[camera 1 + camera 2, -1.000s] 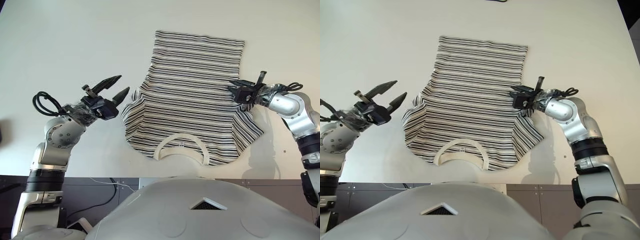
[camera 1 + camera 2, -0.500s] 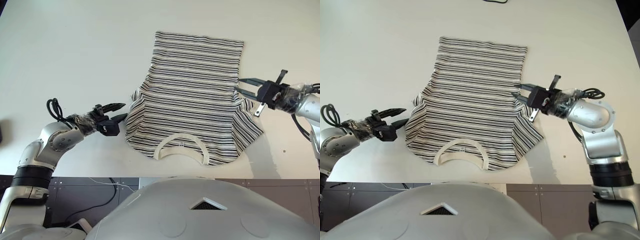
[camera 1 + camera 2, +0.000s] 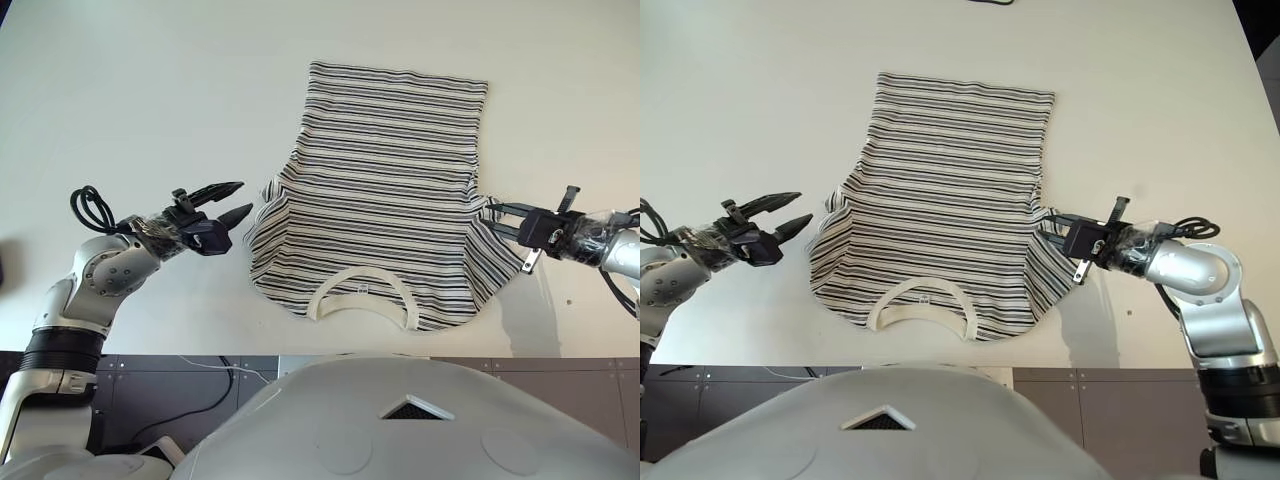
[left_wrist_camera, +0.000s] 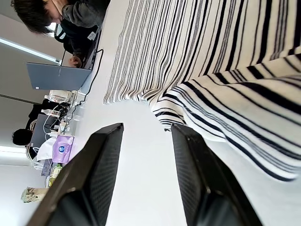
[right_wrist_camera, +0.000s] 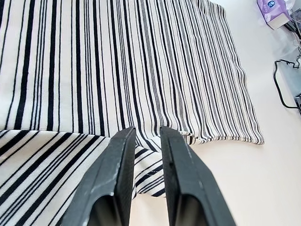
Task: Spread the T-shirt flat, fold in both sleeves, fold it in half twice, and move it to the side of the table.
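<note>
- One striped T-shirt (image 3: 385,190) lies on the white table (image 3: 130,90), collar at 6 o'clock, hem at 12.
- There are two grippers. The left gripper (image 3: 243,197) is at the shirt's 9 o'clock, just beside the sleeve, jaws spread. The right gripper (image 3: 497,213) is at 3 o'clock, jaws narrowly apart over the sleeve edge.
- Since half a second ago the right gripper has shifted toward 6 o'clock and the left jaws have kept their gap. The shirt is unmoved.

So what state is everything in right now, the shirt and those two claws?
T-shirt: lying on the table, collar towards the robot, not yet folded in half.
Left claw: open, empty, just beside the left sleeve.
Right claw: slightly open, at the right sleeve edge.
</note>
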